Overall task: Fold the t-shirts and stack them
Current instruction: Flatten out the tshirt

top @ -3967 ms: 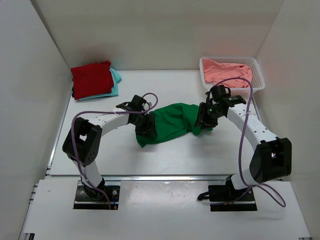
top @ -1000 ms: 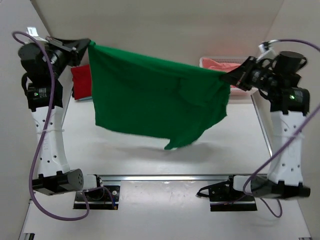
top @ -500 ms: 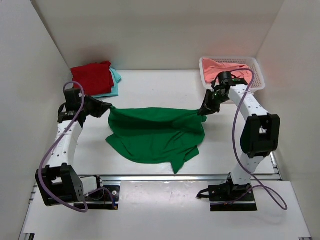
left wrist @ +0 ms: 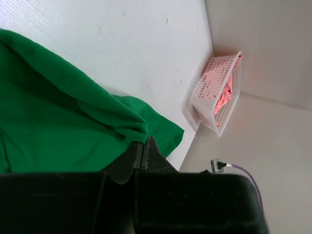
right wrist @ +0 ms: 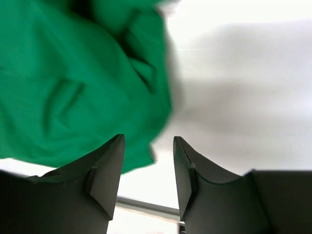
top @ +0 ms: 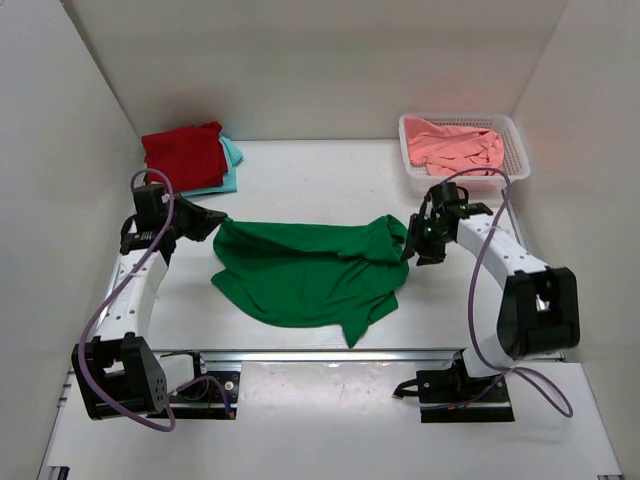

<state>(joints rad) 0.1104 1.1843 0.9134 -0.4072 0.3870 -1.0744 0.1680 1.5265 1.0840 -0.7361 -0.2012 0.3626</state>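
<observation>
green t-shirt [top: 305, 275] lies loosely spread and rumpled on the table [top: 320, 180], about mid-table, between my 2 arms. its near hem hangs toward the near table edge.

my left gripper [top: 212, 221] is raised at the shirt's far left corner. left wrist view: fingers [left wrist: 156, 158] pressed together, cloth edge pinched at their tips.

my right gripper [top: 410, 243] is just beside the shirt's far right corner. right wrist view: jaws apart, nothing between them, green cloth lying beyond the tips.

far left corner of table: dark red t-shirt [top: 183, 155] folded, lying on the pale turquoise t-shirt [top: 232, 160], 1 stack.

far right: salmon pink t-shirt [top: 455, 145] bunched inside the white mesh basket [top: 515, 150].
</observation>
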